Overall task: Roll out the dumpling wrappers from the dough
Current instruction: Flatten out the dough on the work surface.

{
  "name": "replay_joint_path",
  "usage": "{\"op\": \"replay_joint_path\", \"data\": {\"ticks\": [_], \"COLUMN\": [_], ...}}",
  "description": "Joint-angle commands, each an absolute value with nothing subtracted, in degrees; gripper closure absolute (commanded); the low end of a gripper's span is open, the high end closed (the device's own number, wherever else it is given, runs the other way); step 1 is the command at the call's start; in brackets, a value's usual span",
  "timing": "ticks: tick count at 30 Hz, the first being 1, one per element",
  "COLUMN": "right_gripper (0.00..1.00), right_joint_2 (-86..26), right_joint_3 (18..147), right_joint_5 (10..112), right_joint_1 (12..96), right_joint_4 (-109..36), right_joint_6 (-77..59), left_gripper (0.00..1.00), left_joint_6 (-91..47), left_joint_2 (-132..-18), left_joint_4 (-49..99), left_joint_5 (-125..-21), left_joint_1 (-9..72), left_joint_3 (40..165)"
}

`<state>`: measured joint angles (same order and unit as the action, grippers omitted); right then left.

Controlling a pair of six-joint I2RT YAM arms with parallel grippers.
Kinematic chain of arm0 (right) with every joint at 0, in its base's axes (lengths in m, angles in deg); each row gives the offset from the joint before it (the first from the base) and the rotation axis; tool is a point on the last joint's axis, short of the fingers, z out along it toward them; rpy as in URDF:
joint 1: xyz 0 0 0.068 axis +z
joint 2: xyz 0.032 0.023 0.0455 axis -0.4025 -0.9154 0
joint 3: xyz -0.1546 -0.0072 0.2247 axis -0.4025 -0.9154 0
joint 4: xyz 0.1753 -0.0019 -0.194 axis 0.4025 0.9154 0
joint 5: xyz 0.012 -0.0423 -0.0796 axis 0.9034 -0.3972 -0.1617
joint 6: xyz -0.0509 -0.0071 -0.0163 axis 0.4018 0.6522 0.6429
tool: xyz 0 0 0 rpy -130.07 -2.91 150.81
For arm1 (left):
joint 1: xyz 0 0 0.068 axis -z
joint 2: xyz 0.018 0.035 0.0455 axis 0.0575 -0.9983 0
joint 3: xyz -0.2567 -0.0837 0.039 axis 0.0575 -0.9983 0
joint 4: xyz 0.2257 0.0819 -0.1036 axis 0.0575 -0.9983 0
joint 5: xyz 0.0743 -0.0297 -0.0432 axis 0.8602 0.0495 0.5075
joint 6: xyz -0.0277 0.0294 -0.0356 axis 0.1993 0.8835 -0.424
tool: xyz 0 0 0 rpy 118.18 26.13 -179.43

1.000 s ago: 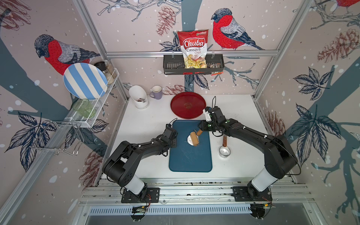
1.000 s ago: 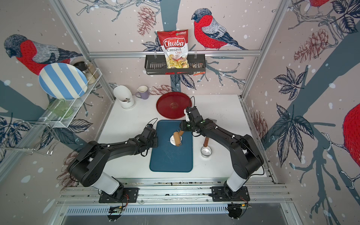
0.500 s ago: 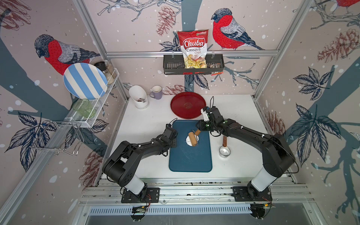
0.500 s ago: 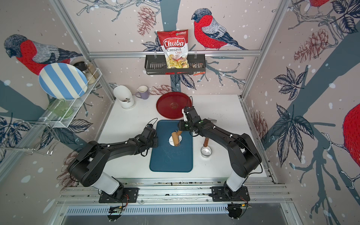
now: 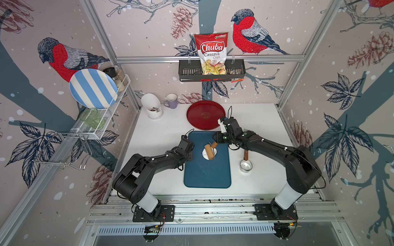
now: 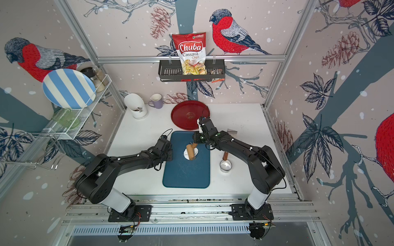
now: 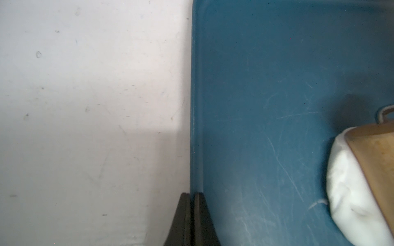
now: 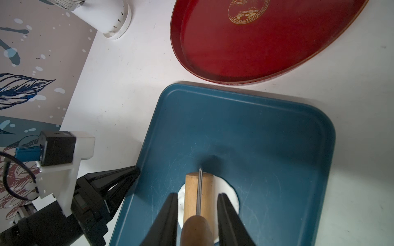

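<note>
Right gripper (image 8: 198, 194) clamped on rolling pin (image 8: 191, 189) handle, dough (image 8: 226, 184) mostly hidden beneath it, left gripper (image 7: 192, 198) closed at board (image 7: 266, 85) edge

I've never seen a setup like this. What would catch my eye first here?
Mid-table, the right gripper grips a wooden rolling pin lying across a white lump of dough on a blue board. The left gripper is shut, at that board's left edge. On the back wall, a red chip bag stands in a black basket.

Bag (image 5: 211, 53) reads Chuba Cassava Chips; top logo (image 5: 220, 37) unclear
</note>
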<state>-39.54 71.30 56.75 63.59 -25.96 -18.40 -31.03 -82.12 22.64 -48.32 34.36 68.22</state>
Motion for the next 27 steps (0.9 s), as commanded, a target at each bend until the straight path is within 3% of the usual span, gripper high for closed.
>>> {"op": "replay_joint_path", "data": {"ticks": [1,27], "right_gripper": [1.0,1.0], "right_joint_2": [-41.4,-42.7], "right_joint_3": [69.2,73.3], "right_joint_5": [58.6,58.3], "right_joint_1": [65.3,71.2], "right_joint_4": [-4.4,-0.4], "right_joint_6": [-17.1,-11.4], "left_gripper": [1.0,1.0], "left_joint_6": [-31.4,-30.9], "left_joint_2": [-82.4,-83.3], "left_joint_4": [21.6,21.3], "left_joint_5": [-48.4,-48.0], "left_joint_1": [34.2,34.2], "left_joint_3": [68.2,69.4]}}
